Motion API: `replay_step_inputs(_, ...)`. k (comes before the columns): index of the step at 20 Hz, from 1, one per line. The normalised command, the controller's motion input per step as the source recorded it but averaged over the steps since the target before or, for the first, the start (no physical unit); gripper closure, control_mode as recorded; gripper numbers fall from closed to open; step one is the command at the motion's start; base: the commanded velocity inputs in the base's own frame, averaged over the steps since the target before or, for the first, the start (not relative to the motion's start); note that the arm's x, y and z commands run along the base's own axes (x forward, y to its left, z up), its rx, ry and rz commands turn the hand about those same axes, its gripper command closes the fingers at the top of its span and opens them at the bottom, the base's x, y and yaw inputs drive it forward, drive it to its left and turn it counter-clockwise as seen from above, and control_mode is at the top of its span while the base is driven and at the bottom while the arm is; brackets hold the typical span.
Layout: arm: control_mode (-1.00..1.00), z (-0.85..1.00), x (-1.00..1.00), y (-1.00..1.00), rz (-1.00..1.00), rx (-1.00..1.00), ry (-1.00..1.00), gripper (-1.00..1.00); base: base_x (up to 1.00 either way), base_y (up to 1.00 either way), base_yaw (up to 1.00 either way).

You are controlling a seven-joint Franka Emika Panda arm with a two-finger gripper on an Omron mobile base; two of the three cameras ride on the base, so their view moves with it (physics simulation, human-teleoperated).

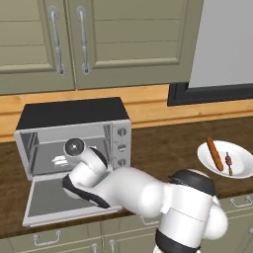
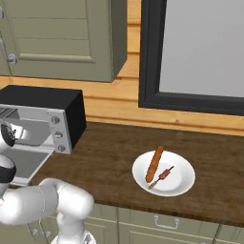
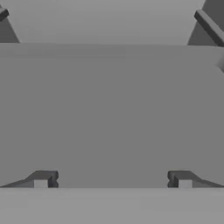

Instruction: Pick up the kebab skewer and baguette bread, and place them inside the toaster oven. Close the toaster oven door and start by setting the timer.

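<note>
The toaster oven stands on the counter's left with its door dropped flat. My arm reaches over the door, and my gripper is inside the oven cavity, open, with nothing between its fingertips; the hand view faces the bare grey inner wall. Far to the right, a white plate carries the orange-brown baguette bread with the small kebab skewer beside it.
Three round knobs line the oven's right panel. Green wall cabinets hang above, and a dark-framed window sits behind the plate. Dark wood counter stretches between oven and plate.
</note>
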Motion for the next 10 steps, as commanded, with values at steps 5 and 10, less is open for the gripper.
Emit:
replay_step_inputs(5, -1.00, -0.47, -0.66, 0.00, 0.00, 0.00, 0.10, -1.00, 0.00, 0.00, 0.00)
replay_step_inputs(10, -1.00, -0.52, -0.72, 0.00, 0.00, 0.00, 0.09, -1.00, 0.00, 0.00, 0.00)
